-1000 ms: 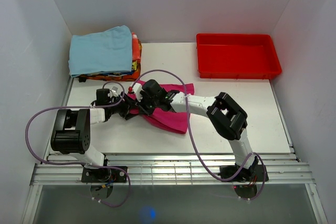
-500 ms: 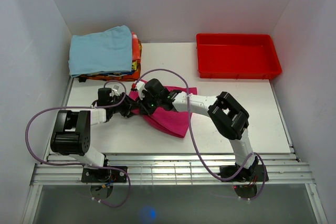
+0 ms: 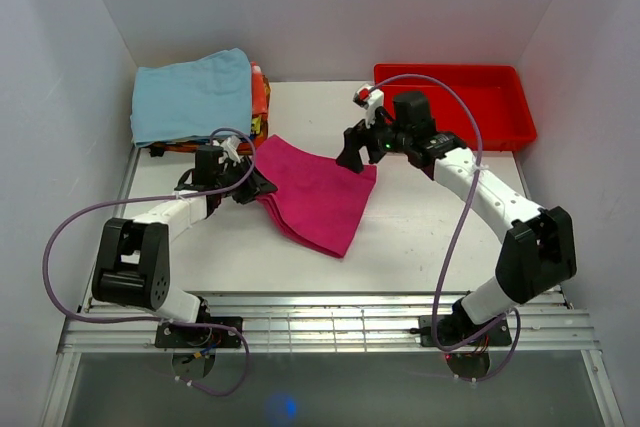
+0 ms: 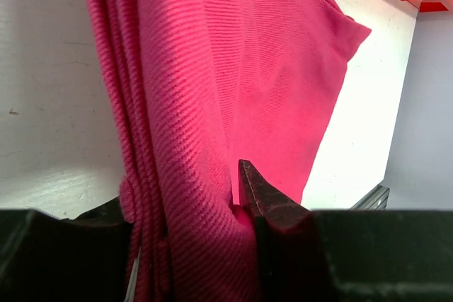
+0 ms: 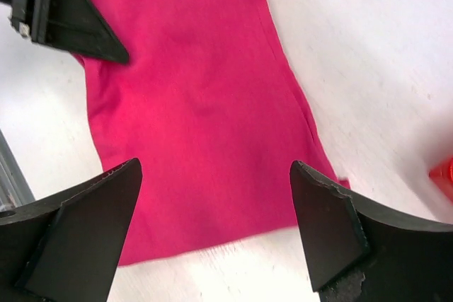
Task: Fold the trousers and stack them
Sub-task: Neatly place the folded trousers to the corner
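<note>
The magenta-pink trousers [image 3: 320, 197] lie folded in a flat slab at the table's middle. My left gripper [image 3: 253, 186] is at their left edge, shut on the stacked cloth layers. In the left wrist view the trousers [image 4: 233, 83] fill the middle of the frame and bunch against the one dark fingertip [image 4: 256, 190] that shows; the other is hidden behind the cloth. My right gripper [image 3: 352, 154] hangs above the fold's far right corner, open and empty. From the right wrist the trousers [image 5: 198, 111] lie well below the wide-apart fingers [image 5: 92, 224], with the left gripper [image 5: 67, 15] at their far edge.
A pile of folded clothes topped by a light blue cloth [image 3: 192, 97] sits at the back left. A red plastic tray [image 3: 452, 132] stands at the back right. White walls close in the table on the left, back and right.
My right gripper has let go of the trousers, opened wide and swung up and back to the right. The trousers now lie spread flat. My left gripper has closed on their left edge.
</note>
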